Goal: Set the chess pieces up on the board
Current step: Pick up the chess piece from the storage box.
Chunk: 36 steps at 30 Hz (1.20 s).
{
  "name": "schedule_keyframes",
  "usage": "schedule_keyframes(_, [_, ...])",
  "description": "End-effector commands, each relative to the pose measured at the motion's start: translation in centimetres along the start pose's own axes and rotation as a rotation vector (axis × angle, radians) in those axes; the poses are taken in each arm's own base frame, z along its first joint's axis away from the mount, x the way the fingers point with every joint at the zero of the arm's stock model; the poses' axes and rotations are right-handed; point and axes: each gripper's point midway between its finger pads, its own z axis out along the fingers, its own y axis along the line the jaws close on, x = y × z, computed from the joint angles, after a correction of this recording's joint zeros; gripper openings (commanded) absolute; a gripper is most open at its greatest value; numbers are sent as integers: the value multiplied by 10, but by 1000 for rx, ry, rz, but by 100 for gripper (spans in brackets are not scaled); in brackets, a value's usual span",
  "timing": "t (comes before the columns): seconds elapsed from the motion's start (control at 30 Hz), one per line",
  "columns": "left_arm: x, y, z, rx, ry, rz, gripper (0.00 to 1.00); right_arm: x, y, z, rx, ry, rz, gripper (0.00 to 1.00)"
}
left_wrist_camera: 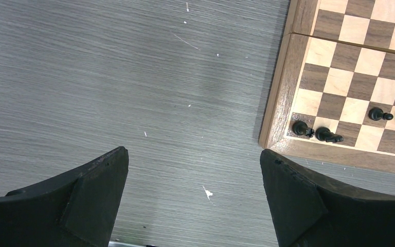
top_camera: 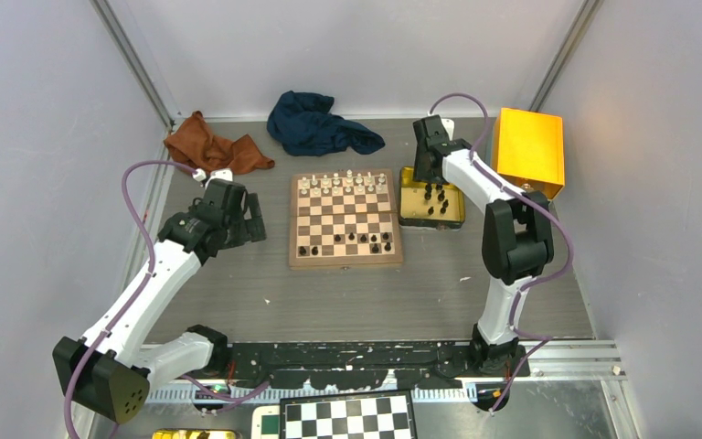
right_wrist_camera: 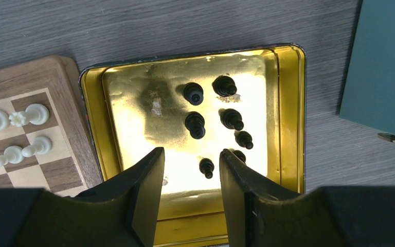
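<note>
The wooden board (top_camera: pixel 345 263) lies mid-table, with several black chess pieces (top_camera: pixel 356 241) on its near rows and cream ones along the far rows. More black pieces (right_wrist_camera: pixel 194 123) stand in the gold tin tray (right_wrist_camera: pixel 288 113) right of the board. My right gripper (right_wrist_camera: pixel 192 154) hangs open over the tray; one small black piece (right_wrist_camera: pixel 206 167) stands between its fingers, nearer the right one, untouched. My left gripper (left_wrist_camera: pixel 194 154) is open over bare table beside the board's near-left corner (left_wrist_camera: pixel 277 103), where two black pieces (left_wrist_camera: pixel 301 127) stand.
An orange box (top_camera: pixel 528 151) stands right of the tray. A blue cloth (top_camera: pixel 315 123) and a brown cloth (top_camera: pixel 215 146) lie at the back. A black-and-white checkered board (top_camera: pixel 347 416) sits below the arm bases. Cream pieces (right_wrist_camera: pixel 31 114) stand near the tray's left rim.
</note>
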Motion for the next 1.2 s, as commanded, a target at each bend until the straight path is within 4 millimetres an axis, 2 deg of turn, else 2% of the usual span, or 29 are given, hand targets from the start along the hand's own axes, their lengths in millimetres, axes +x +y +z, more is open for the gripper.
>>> schedule_keyframes(0.0, [-17,-6,-5,25,-48,-19,100,-9,2,9,-23,-27,54,48])
schedule_keyframes(0.4, [-14,-5,-5,23,-41,-12,100,2,-2,31,-15,14,65,42])
schedule_keyframes(0.83, [-14,-4,-5,19,-42,-8,100,11,0,45,-18,50,63,37])
schedule_keyframes(1.17, [-15,-4,-3,13,-39,-2,100,9,-2,47,-14,48,67,20])
